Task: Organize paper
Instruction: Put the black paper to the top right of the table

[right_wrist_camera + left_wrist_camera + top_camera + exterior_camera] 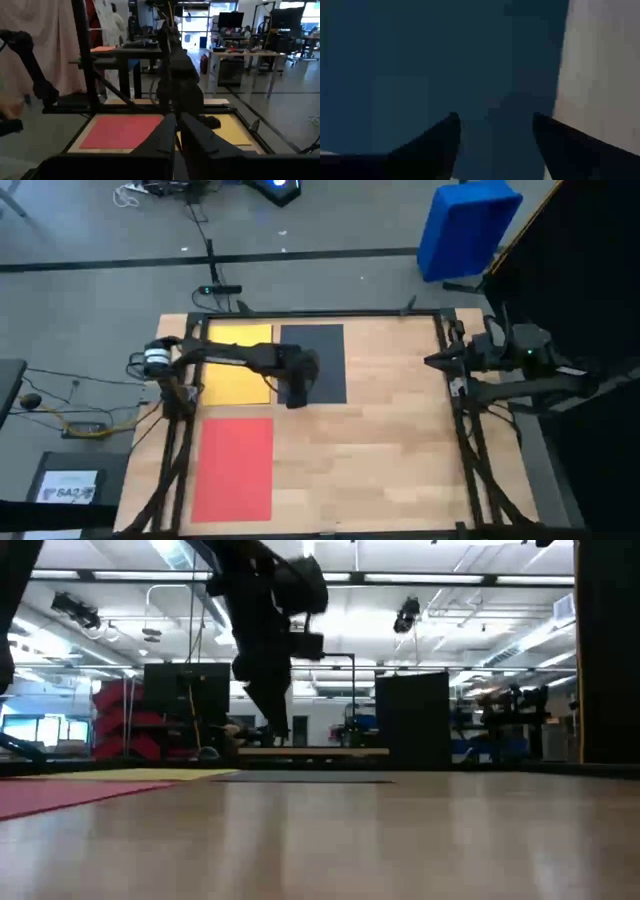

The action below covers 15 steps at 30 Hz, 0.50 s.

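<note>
Three sheets of paper lie flat on the wooden table: a yellow sheet [238, 365] at the far left, a dark grey sheet [322, 355] right beside it, and a red sheet [235, 470] at the near left. My left gripper [295, 395] hangs open over the near edge of the dark grey sheet [445, 60], pointing steeply down, with nothing between its fingers [495, 122]. In the low view its tips [276, 736] stand a little above the sheet. My right gripper [432, 361] waits shut at the table's right edge, raised and level [176, 127].
A blue plastic bin [468, 225] stands on the floor beyond the table's far right corner. A dark box with a white label [65, 485] sits on the floor to the left. Bare wood [380, 470] spans the table's middle and right. A black frame [320, 315] rims the table.
</note>
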{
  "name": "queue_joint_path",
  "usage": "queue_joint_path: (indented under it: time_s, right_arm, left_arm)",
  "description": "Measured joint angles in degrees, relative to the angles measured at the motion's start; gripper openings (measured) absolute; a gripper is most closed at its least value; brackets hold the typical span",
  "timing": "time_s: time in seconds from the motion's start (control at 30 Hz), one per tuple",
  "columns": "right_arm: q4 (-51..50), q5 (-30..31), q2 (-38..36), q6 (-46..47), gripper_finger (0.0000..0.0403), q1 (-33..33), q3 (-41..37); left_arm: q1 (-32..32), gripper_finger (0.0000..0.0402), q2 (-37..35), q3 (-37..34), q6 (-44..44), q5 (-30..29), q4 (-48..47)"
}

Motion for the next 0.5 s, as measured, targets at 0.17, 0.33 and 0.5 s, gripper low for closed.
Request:
queue_joint_path:
  time_s: [0.17,0.33,0.5]
  right_arm:
    - [0.00,-0.02,0.00,0.00,0.0002,0.00,0.00]
    - [0.00,-0.02,-0.02,0.00,0.0002,0.02,0.00]
    - [0.00,-0.02,0.00,-0.01,0.0002,0.00,0.00]
  left_arm:
    - [0.90,0.0229,1.71,0.02,-0.01,3.21,0.20]
    - [0.85,0.0229,1.70,0.07,-0.04,3.26,0.72]
    - [0.85,0.0229,1.88,0.07,0.04,3.80,0.73]
